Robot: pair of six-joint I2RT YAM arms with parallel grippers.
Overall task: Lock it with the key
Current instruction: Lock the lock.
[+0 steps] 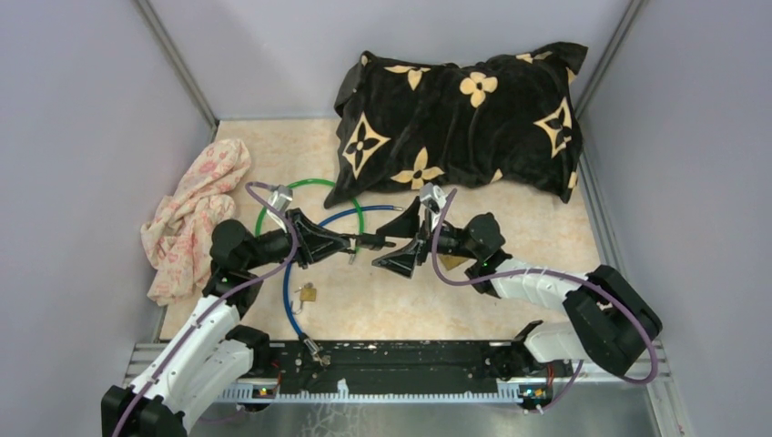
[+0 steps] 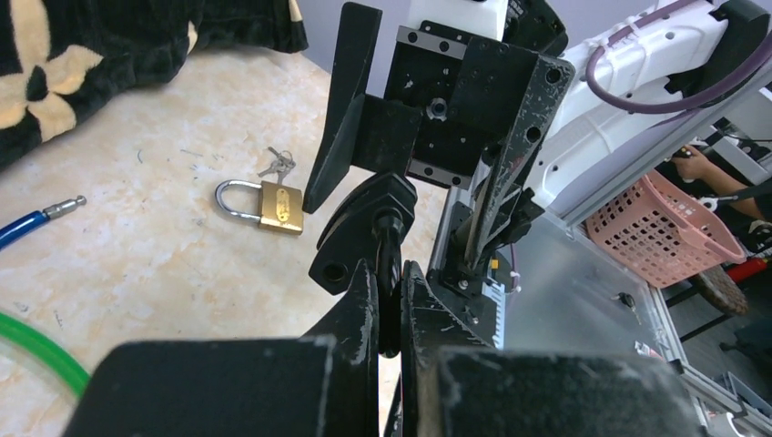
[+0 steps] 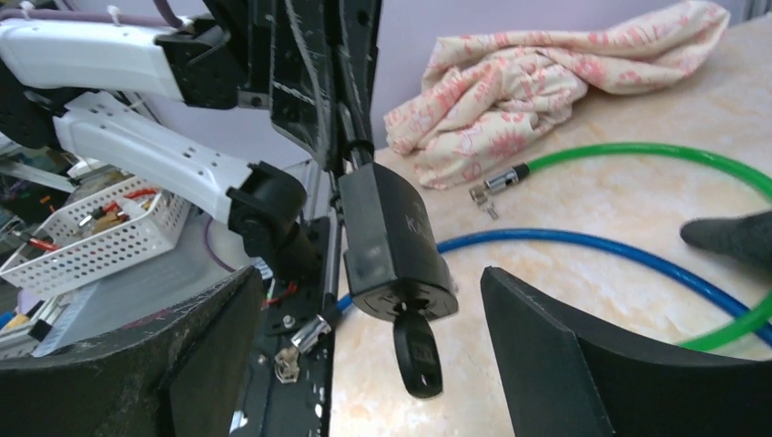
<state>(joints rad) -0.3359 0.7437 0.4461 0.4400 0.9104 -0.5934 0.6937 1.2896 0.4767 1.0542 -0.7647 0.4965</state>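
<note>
My left gripper [image 1: 355, 242] is shut on a black lock [image 1: 371, 241] and holds it above the table. In the left wrist view the fingers [image 2: 364, 309] pinch the lock's rear part [image 2: 390, 273]. In the right wrist view the lock [image 3: 391, 237] hangs with a black key [image 3: 417, 350] sticking out of its keyhole. My right gripper [image 1: 407, 238] is open and faces the lock. Its fingers [image 3: 583, 364] stand wide on either side of the key and do not touch it.
A brass padlock [image 1: 308, 293] with keys lies on the table near the left arm. A blue cable [image 1: 289, 300] and a green cable [image 1: 314, 185] loop on the table. A pink cloth [image 1: 196, 214] lies left. A black patterned pillow [image 1: 460, 118] lies at the back.
</note>
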